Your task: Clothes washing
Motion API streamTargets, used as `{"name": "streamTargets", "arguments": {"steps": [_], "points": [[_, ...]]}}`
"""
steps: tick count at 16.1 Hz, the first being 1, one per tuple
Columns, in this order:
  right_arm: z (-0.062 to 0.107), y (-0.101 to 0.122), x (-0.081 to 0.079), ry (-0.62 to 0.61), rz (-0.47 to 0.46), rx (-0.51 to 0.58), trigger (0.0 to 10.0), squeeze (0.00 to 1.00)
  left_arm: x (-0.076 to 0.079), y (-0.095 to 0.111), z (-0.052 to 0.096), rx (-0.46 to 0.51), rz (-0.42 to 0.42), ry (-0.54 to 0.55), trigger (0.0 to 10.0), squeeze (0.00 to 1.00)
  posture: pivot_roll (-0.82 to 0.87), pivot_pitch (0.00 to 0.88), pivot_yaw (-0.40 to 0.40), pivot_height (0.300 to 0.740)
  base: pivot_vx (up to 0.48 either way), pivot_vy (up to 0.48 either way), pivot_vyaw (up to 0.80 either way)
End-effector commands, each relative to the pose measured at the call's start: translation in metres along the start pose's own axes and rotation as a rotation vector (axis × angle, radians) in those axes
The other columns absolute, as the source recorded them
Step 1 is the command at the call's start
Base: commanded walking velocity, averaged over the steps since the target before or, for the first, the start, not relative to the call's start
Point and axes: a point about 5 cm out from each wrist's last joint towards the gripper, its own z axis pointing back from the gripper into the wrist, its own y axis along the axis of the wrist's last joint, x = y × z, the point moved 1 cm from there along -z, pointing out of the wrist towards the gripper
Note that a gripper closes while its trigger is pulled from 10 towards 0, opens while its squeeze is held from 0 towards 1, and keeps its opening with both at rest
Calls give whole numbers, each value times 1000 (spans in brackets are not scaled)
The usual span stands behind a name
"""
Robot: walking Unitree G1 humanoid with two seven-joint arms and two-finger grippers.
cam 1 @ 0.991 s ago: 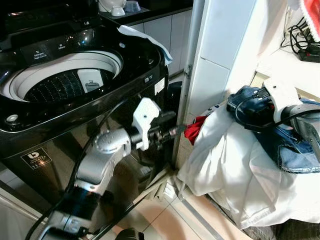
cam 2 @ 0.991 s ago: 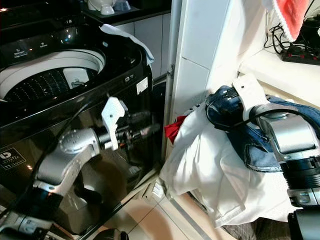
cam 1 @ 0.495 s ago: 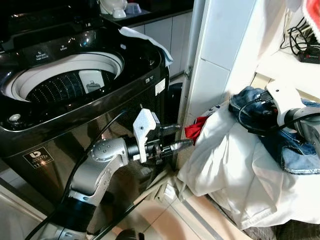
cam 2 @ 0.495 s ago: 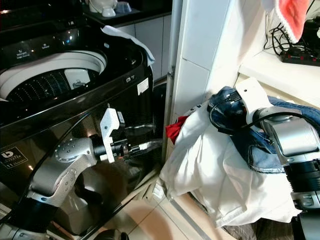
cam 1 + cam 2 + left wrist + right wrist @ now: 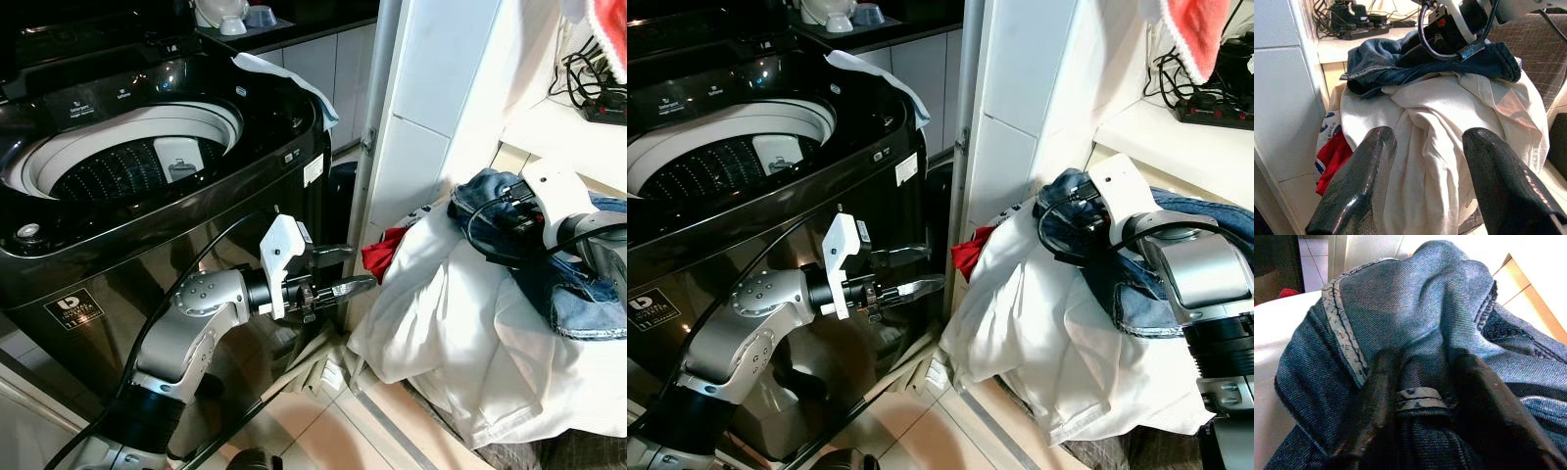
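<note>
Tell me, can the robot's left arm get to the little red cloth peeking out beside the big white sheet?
Probably yes. The left gripper is open and apart from the pile, pointing at the small red cloth, which sticks out at the near edge of the white sheet. Nothing lies between them, though most of it is tucked under the sheet.

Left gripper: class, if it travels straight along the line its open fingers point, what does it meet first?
Probably the white garment in the laundry pile; the left gripper aims at it, red cloth nearest. Depth is unclear.

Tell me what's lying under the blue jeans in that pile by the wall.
Under the blue jeans lies a large white garment, with a red cloth poking out at its washer-side edge. The right gripper is clamped on the denim. Whatever supports the pile is covered.
</note>
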Motion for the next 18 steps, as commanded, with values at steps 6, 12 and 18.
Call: {"name": "streamTargets", "arguments": {"steps": [6,12,18], "points": [[3,-6,11,-45,-26,-18,0,0,-6,6,-1,-1,-41,24,10000,0,-1,0,28,740,0,0,0],[18,11,30,-129,-39,52,0,0,-13,14,-1,15,-75,56,10000,0,2,0,31,740,0,0,0],[66,86,53,-86,-209,407,0,0,-22,23,3,45,-82,95,10000,0,-4,0,36,740,0,0,0]]}}
